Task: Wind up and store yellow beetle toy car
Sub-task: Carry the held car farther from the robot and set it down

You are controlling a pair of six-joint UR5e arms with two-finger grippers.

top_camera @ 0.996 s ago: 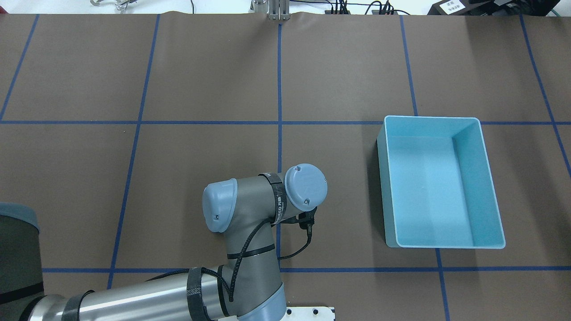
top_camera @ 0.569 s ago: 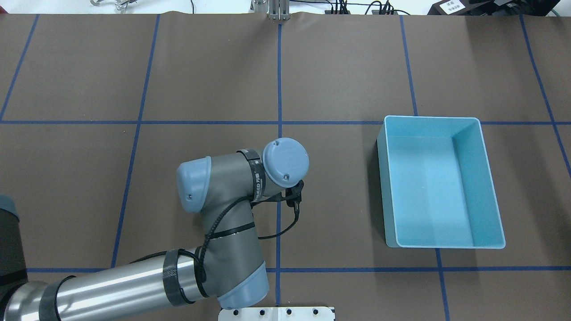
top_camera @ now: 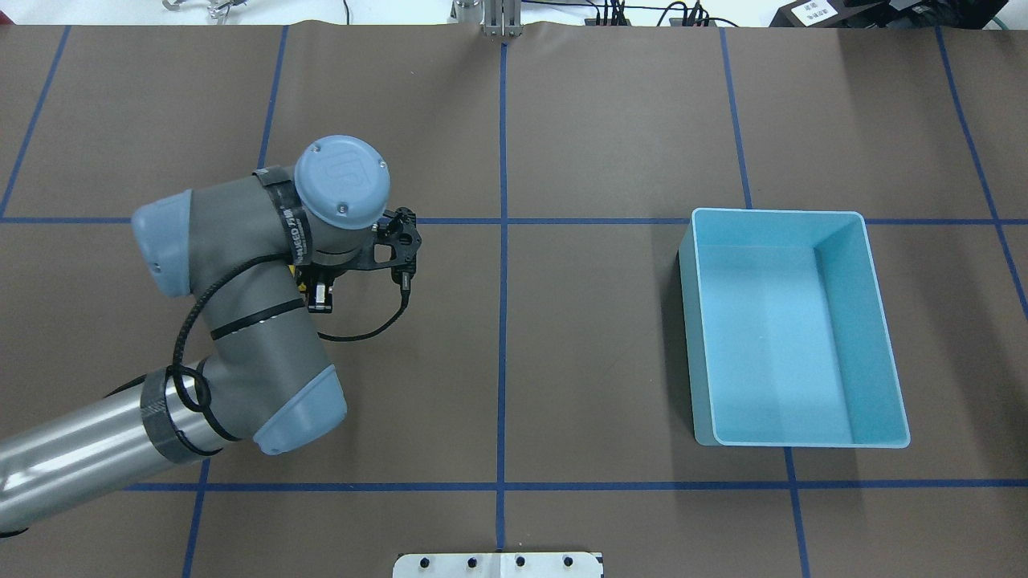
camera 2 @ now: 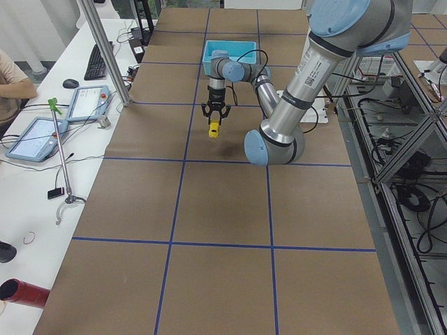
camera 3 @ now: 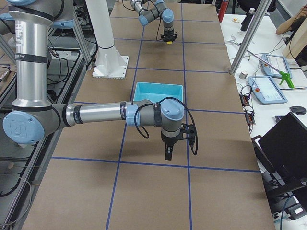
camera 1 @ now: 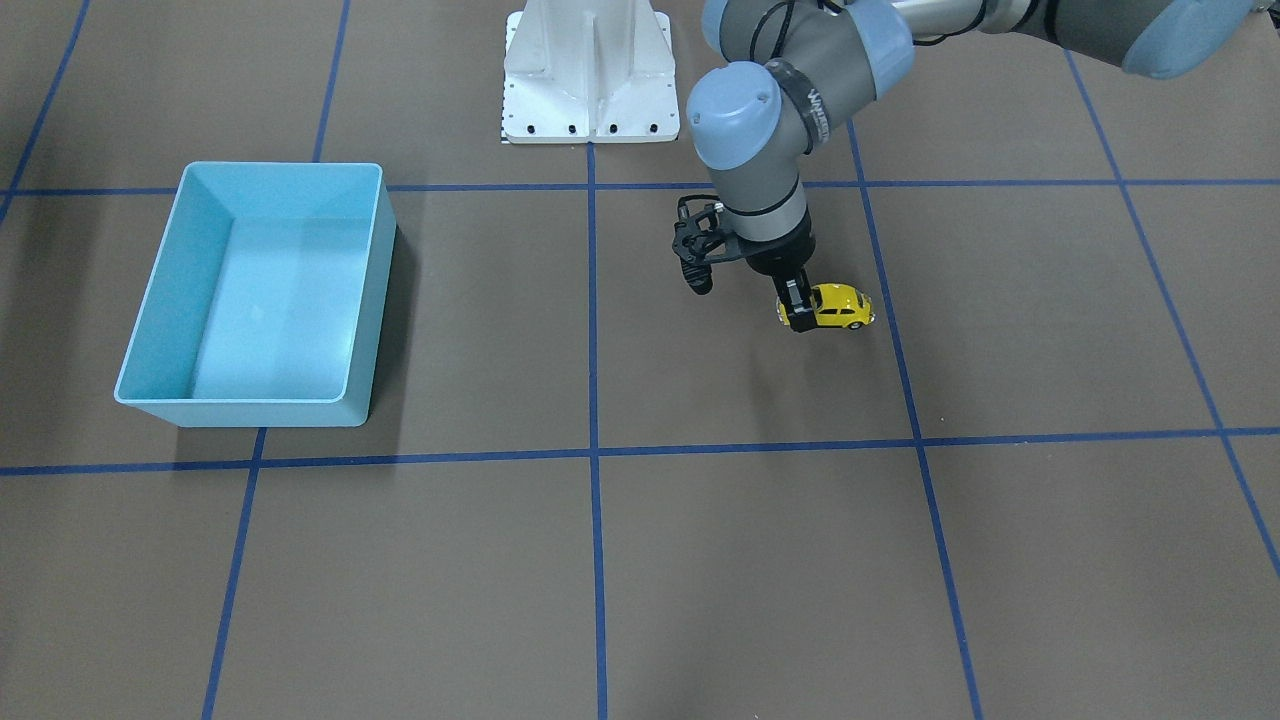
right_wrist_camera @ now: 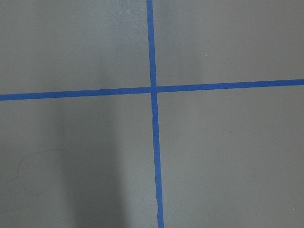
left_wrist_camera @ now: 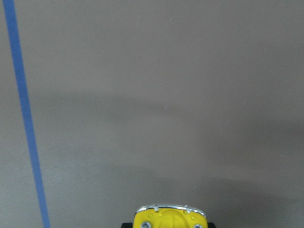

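Brown table has blue lines. Left black claw pinches the small yellow beetle toy car. Right claw: empty, cannot tell whether open or closed.

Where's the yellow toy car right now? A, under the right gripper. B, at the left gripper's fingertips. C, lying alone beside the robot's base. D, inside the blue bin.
B: the yellow toy car sits clamped at the tips of the left gripper, well away from the blue bin.
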